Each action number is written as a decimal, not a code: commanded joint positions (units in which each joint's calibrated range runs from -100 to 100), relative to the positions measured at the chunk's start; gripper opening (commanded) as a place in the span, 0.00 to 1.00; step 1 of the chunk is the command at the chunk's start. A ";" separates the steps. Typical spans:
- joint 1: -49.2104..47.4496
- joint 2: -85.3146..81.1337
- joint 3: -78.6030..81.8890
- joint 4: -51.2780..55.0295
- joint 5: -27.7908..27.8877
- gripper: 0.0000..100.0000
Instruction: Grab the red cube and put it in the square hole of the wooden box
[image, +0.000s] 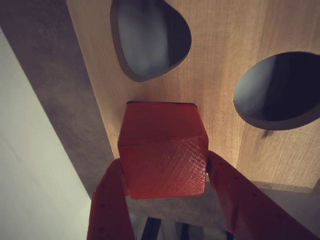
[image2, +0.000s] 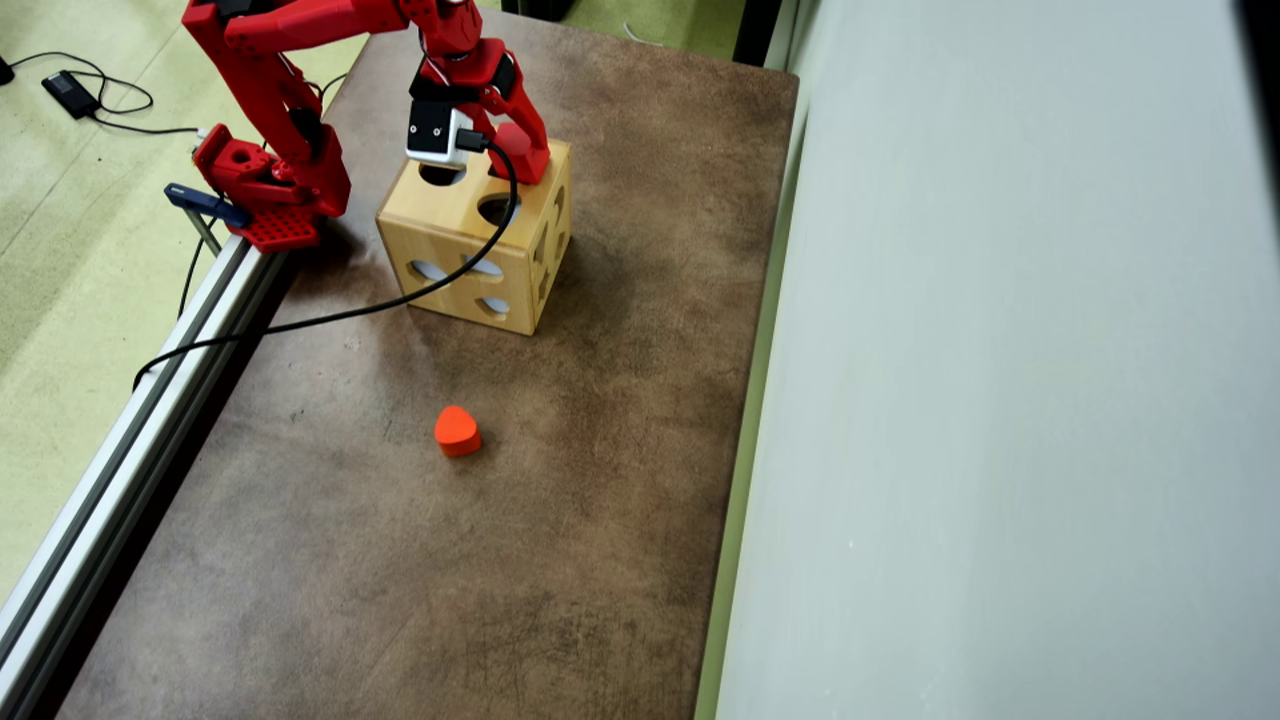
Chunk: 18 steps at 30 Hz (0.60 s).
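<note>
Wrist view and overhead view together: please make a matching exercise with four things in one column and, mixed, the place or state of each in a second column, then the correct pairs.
Things:
1. red cube
2. orange-red rounded triangle block
3. wooden box
4. hand

Places or states:
A. lies alone on the brown table, in front of the box in the overhead view
B. shut on a block, above the box top
C. stands on the table under the arm
D. held between two fingers, just over a dark square opening

Pairs: 1-D, 2-A, 3-C, 4-B
</note>
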 joint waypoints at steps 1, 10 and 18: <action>-0.09 -2.79 -0.22 1.50 0.39 0.04; 0.28 6.63 1.39 0.54 0.29 0.05; 0.43 6.72 1.39 1.42 0.24 0.05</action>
